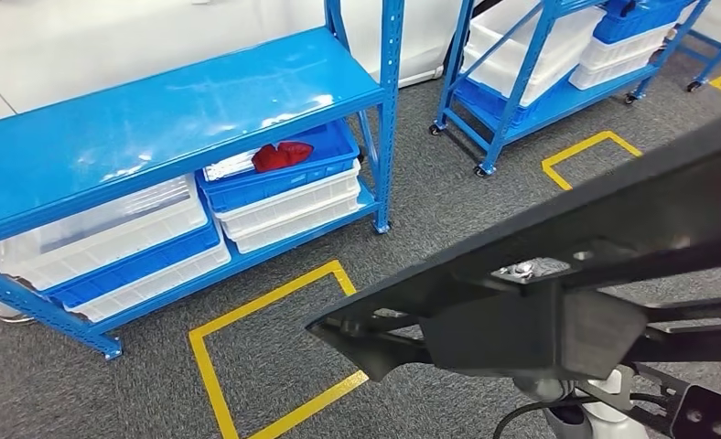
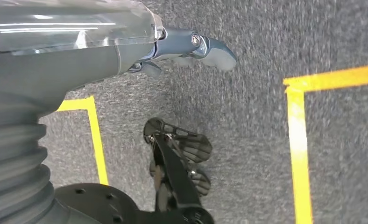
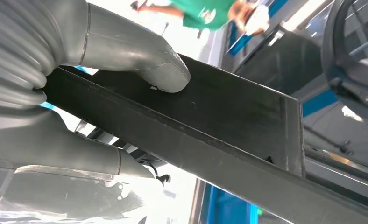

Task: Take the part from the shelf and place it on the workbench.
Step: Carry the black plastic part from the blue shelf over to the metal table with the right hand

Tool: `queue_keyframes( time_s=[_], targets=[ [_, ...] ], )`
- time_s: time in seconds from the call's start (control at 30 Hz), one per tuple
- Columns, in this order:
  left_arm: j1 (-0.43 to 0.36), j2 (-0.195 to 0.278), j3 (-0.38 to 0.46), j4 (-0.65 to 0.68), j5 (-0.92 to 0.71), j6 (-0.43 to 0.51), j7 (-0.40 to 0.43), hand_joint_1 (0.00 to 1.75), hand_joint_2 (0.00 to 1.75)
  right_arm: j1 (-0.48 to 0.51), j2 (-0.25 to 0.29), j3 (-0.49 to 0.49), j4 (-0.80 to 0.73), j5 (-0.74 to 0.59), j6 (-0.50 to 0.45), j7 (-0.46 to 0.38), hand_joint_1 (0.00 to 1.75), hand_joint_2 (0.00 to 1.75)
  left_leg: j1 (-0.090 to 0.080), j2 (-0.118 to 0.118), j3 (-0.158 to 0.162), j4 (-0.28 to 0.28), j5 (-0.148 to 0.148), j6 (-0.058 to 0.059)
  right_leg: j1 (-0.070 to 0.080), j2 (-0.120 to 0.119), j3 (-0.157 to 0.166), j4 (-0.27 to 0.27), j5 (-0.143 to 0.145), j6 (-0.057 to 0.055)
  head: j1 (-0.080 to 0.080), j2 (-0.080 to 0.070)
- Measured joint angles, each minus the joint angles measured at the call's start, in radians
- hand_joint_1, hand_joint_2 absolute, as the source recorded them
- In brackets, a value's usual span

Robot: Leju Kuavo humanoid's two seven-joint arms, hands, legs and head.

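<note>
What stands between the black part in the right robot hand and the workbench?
That cannot be judged: the right robot hand already grips the black part, but only a blue shelf and grey floor are visible.

Grey carpet floor [image 1: 430, 219] covers the room, marked with yellow tape rectangles [image 1: 274, 357] at lower centre and another [image 1: 587, 155] right of centre. A blue metal shelf rack [image 1: 156, 128] fills the upper left of the frame, its lower level stacked with white and blue bins [image 1: 284, 197], one holding something red [image 1: 281, 155]. A second blue rack on castors [image 1: 540, 91] stands at the upper right with more bins.
</note>
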Motion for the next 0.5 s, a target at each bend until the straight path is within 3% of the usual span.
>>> queue_keyframes(
  time_s=[0.07, 0.1, 0.17, 0.2, 0.27, 0.33, 0.4, 0.47, 0.5],
  targets=[
    [0.0, 0.005, -0.002, 0.0, -0.003, -0.003, -0.003, 0.0, 1.75, 0.0, 0.0, -0.012, 0.001, 0.002, -0.002, 0.0, 1.75, 1.75, 0.0, -0.02, 0.048, -0.105, 0.069, 0.005, 0.0, 0.025, 0.001, 0.003, 0.0, 0.002, 0.0, 0.0],
    [0.0, 0.009, -0.003, 0.0, -0.004, -0.004, -0.005, 0.0, 1.75, 0.0, 0.0, -0.016, 0.002, 0.002, -0.002, 0.0, 1.75, 1.75, 0.001, -0.048, 0.08, -0.176, 0.1, 0.01, 0.0, 0.036, -0.001, 0.006, 0.0, 0.004, 0.0, 0.0],
    [-0.001, 0.015, -0.003, 0.0, -0.007, -0.005, -0.011, 0.0, 1.75, -0.003, 0.0, -0.021, 0.004, 0.0, -0.005, 0.0, 1.75, 1.75, 0.003, -0.091, 0.118, -0.27, 0.129, 0.016, -0.001, 0.057, -0.008, 0.012, 0.002, 0.014, 0.0, 0.0],
    [-0.003, 0.018, -0.004, 0.001, -0.008, -0.007, -0.014, 0.0, 1.75, -0.006, 0.0, -0.023, 0.007, -0.002, -0.009, 0.0, 1.75, 1.75, 0.002, -0.096, 0.123, -0.283, 0.127, 0.02, -0.002, 0.068, -0.014, 0.012, 0.005, 0.021, 0.0, 0.0],
    [-0.009, 0.019, -0.006, 0.001, -0.011, -0.011, -0.021, 0.0, 1.75, -0.013, 0.0, -0.024, 0.014, -0.009, -0.023, 0.0, 1.75, 1.75, 0.003, -0.073, 0.125, -0.291, 0.133, 0.029, -0.006, 0.084, -0.022, 0.011, 0.011, 0.035, 0.0, 0.0],
    [-0.012, 0.018, -0.008, 0.001, -0.011, -0.013, -0.026, 0.0, 1.75, -0.026, 0.002, -0.024, 0.026, -0.019, -0.038, 0.0, 1.75, 1.75, 0.006, -0.046, 0.126, -0.302, 0.141, 0.042, -0.003, 0.049, -0.042, 0.047, -0.015, 0.045, 0.0, 0.0],
    [-0.011, 0.016, -0.009, 0.001, -0.01, -0.012, -0.027, 0.0, 1.75, -0.038, 0.004, -0.022, 0.043, -0.027, -0.053, 0.0, 1.75, 1.75, 0.005, -0.02, 0.124, -0.306, 0.145, 0.049, -0.002, -0.007, -0.093, 0.158, -0.079, 0.05, 0.001, 0.0],
    [-0.008, 0.011, -0.01, 0.001, -0.009, -0.01, -0.025, 0.0, 1.75, -0.041, 0.004, -0.015, 0.059, -0.028, -0.067, 0.0, 1.75, 1.75, 0.002, 0.007, 0.12, -0.304, 0.145, 0.051, -0.007, -0.025, -0.143, 0.27, -0.121, 0.055, 0.0, 0.0],
    [-0.008, 0.008, -0.01, 0.001, -0.009, -0.01, -0.024, 0.0, 1.75, -0.041, 0.004, -0.011, 0.064, -0.026, -0.074, 0.0, 1.75, 1.75, 0.002, 0.02, 0.119, -0.303, 0.144, 0.05, -0.009, -0.03, -0.145, 0.283, -0.117, 0.058, 0.0, 0.0]
  ],
)
